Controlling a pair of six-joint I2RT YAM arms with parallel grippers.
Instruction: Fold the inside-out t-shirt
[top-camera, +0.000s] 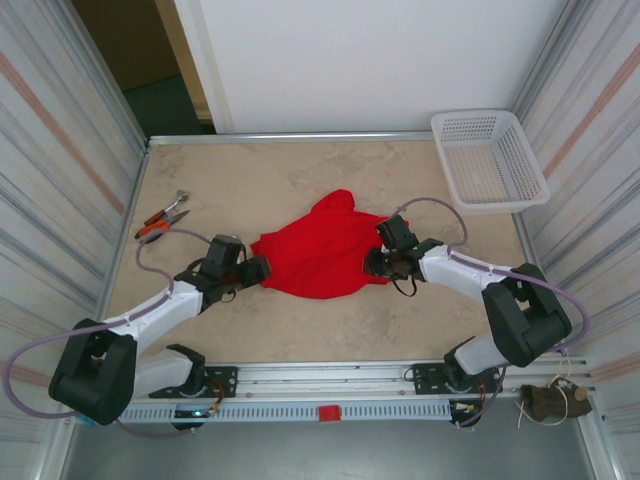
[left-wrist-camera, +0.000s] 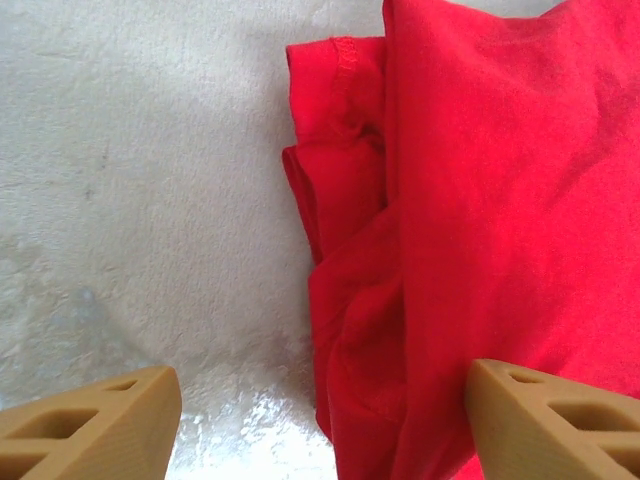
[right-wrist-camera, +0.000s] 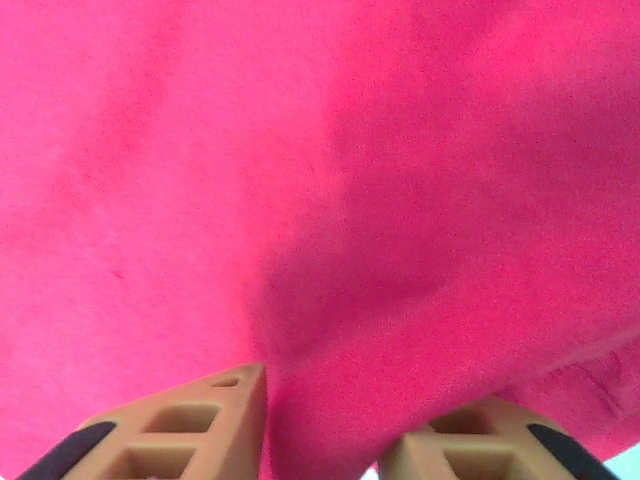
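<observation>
With the inside-out t-shirt (top-camera: 320, 250) bunched at the middle of the counter (top-camera: 250, 185), the right tool (top-camera: 377, 262) pinches its right edge and the left tool (top-camera: 258, 270) gapes wide at its left hem, suggesting a flattening step in which the left must next close on cloth.

Wide-spread hand (left-wrist-camera: 320, 395) straddles the red t-shirt (left-wrist-camera: 500, 200) edge.

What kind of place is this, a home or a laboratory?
Probably a robot laboratory cell: striped panel walls enclose a beige stone-patterned table, with two white robot arms bolted at its near edge.
</observation>
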